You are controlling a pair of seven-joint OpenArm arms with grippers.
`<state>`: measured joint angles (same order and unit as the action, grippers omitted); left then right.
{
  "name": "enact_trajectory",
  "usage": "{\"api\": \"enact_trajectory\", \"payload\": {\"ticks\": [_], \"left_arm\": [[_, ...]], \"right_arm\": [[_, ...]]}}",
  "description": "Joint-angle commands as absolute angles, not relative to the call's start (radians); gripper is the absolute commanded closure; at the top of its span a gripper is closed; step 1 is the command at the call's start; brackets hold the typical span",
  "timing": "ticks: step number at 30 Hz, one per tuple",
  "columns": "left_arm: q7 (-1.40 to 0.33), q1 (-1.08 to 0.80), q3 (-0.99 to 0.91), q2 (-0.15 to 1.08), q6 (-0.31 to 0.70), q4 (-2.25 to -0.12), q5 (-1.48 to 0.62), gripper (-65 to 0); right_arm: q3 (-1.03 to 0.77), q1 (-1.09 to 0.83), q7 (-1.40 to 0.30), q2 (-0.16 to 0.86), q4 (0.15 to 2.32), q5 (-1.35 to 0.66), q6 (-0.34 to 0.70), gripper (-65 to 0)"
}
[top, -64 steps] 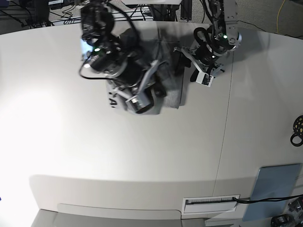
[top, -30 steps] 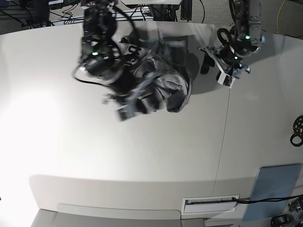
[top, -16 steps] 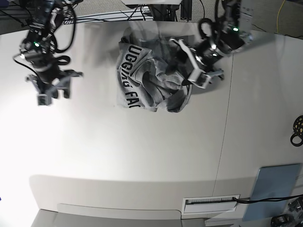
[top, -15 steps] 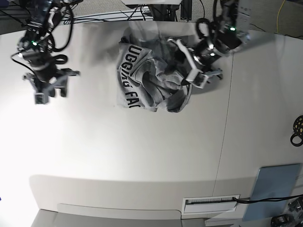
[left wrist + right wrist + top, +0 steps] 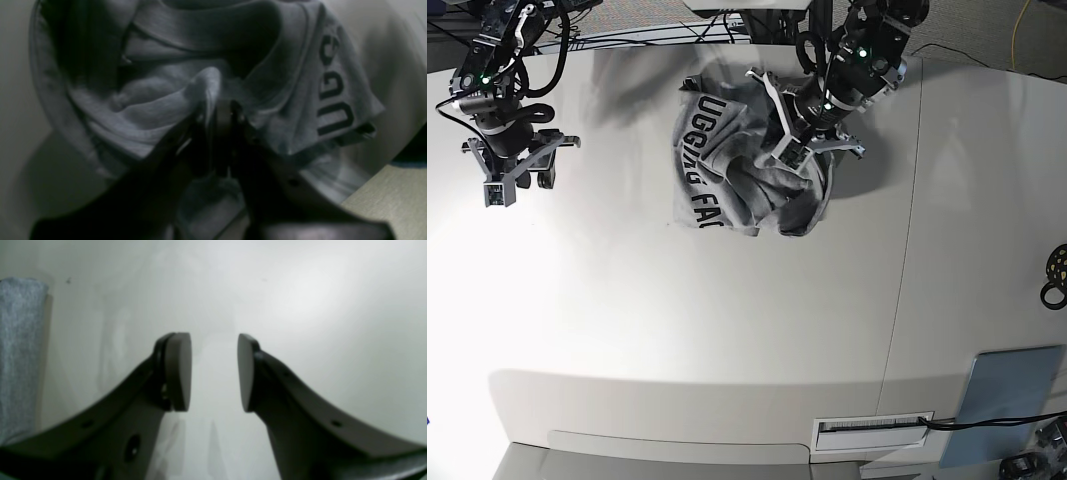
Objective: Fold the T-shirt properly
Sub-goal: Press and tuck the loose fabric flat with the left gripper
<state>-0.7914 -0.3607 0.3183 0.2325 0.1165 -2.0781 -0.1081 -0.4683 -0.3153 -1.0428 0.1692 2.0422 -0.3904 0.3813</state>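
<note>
My left gripper seems, in the dim view, pinched on a fold of the crumpled T-shirt; my right gripper hangs open, well aside.

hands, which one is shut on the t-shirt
The left hand, pinching a ridge of the T-shirt; the right hand stands open over bare table.

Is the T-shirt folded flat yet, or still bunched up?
Bunched up. The T-shirt lies in a rumpled heap, lettering partly hidden by creases, and the left gripper is shut on a raised ridge of cloth.
</note>
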Motion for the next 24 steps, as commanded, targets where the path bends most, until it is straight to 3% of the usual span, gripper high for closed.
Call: {"api": "enact_trajectory", "payload": {"ticks": [1,3,9,15,19,21,24], "left_arm": [[-0.791,-0.367,0.298,0.231,0.101,-2.130,-0.108,-2.4],[-0.842,-0.396,0.250,0.239,0.109,-2.191,-0.108,-2.4],[-0.865,-0.566,0.047,0.250,0.265,-2.355,-0.162,-2.4],[-0.863,-0.705,-0.160,0.250,0.416,-2.356,-0.311,-2.4],[-0.846,-0.726,-0.206,0.250,0.439,-2.327,-0.326,-2.6],[-0.846,-0.725,-0.205,0.250,0.440,-2.297,-0.326,-7.0],[-0.846,-0.722,-0.205,0.250,0.444,-2.259,-0.310,-23.0]], "right_arm": [[-0.473,-0.310,-1.015,0.183,2.061,-0.395,0.382,-22.9],[-0.473,-0.310,-1.009,0.183,2.061,-0.395,0.382,-22.9],[-0.473,-0.310,-0.991,0.183,2.061,-0.395,0.382,-22.9],[-0.473,-0.310,-0.992,0.183,2.061,-0.395,0.382,-22.9],[-0.473,-0.310,-0.992,0.183,2.061,-0.395,0.382,-22.9],[-0.473,-0.310,-0.995,0.183,2.061,-0.395,0.382,-22.9],[-0.473,-0.310,-0.995,0.183,2.061,-0.395,0.382,-22.9]]}}
